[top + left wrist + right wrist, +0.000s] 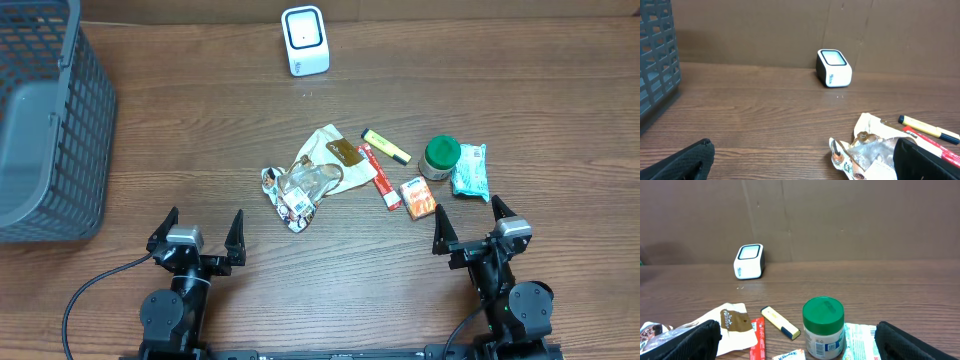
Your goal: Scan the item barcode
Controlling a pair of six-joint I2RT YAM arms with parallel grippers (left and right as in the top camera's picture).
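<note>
Fingers (236, 235) of the left gripper (200, 232) are standing spread wide with nothing between them, and the right gripper (468, 220) is gaping just as wide, also holding nothing. Both are raised above the near edge of the table (200, 120). Ahead of the left fingers and off to their right, a crumpled snack wrapper (305, 180) is lying flat. Straight ahead of the right fingers, a green-lidded jar (441, 157) is standing upright, with a teal packet (469, 171) just beside it on the right, an orange box (418, 197) nearer the fingers, and a red stick packet (380, 176) and a yellow highlighter (386, 146) to its left. The white barcode scanner (305, 40) is sitting far ahead, well apart from every item. A grey basket (50, 120) is standing far left of the left fingers.
</note>
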